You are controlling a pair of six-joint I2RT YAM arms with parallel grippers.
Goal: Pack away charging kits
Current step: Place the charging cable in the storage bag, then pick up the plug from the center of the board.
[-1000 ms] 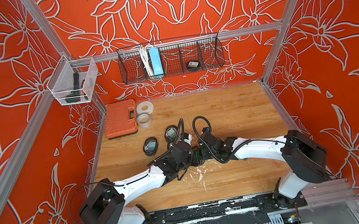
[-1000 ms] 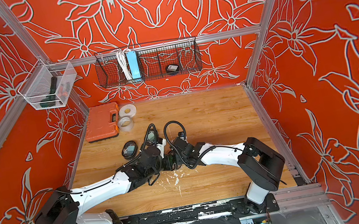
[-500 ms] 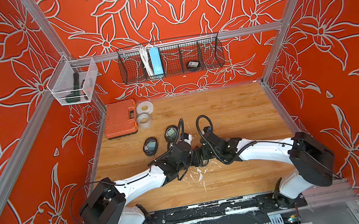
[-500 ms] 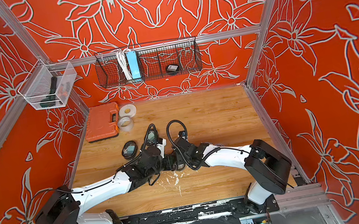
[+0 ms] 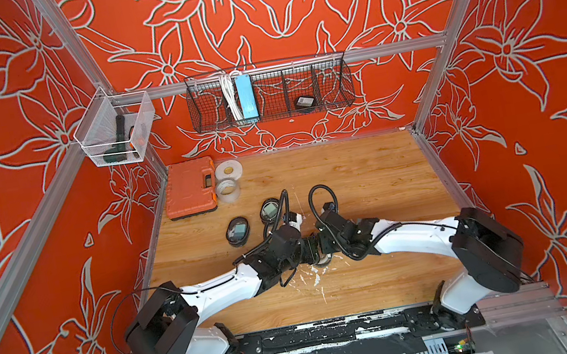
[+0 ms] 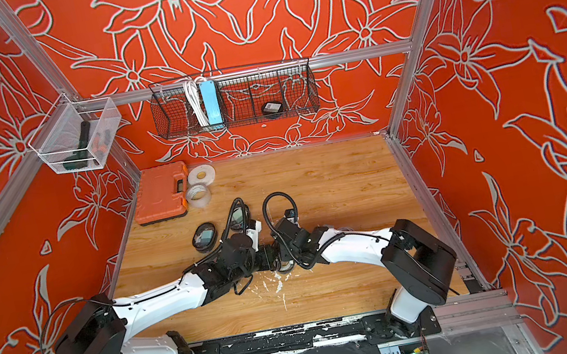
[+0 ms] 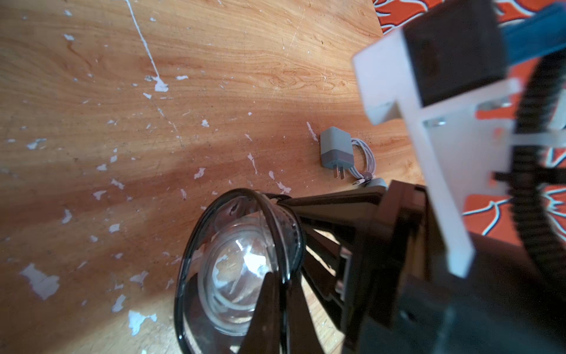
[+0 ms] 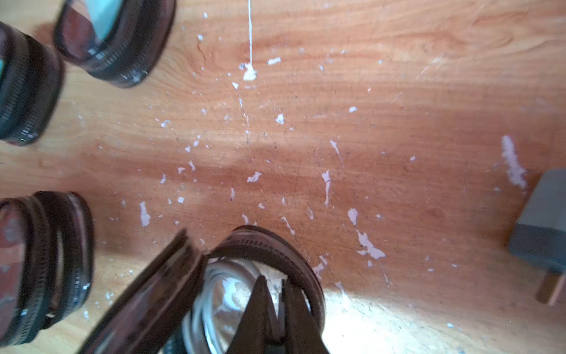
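where the two arms meet over the front middle of the counter (image 5: 353, 181), a clear oval case (image 7: 239, 266) sits open between them, its black-rimmed lid (image 8: 144, 291) tilted up at one side. the left fingers (image 7: 271, 285) are closed, pinched on that case's rim. the right fingers (image 8: 269, 300) reach in over the case nearly together, with only a thin slit between them. whether they pinch anything i cannot tell. something pale and ring-shaped lies inside the case, too blurred to name.

one charging kit (image 7: 346, 156) lies loose and flat on bare wood, apart from the open case. its cube adapter (image 7: 336, 151) has the coiled white cable (image 7: 364, 157) touching its side.

two shut cases with teal inside (image 5: 238, 230) (image 5: 271, 210) stand just behind the left arm, near each other but not touching. a further case (image 8: 39, 260) stands near the open one in the right wrist view, and its contents are unclear.

an orange tool box (image 5: 190, 188) sits at the counter's left edge by the back corner, with two tape rolls (image 5: 228, 170) (image 5: 228, 191) just beside it. from there across to the right edge rail, the back and right of the counter show only bare wood. a wire basket (image 5: 332, 80) hangs on the back wall above the counter and holds a blue power strip (image 5: 245, 96).
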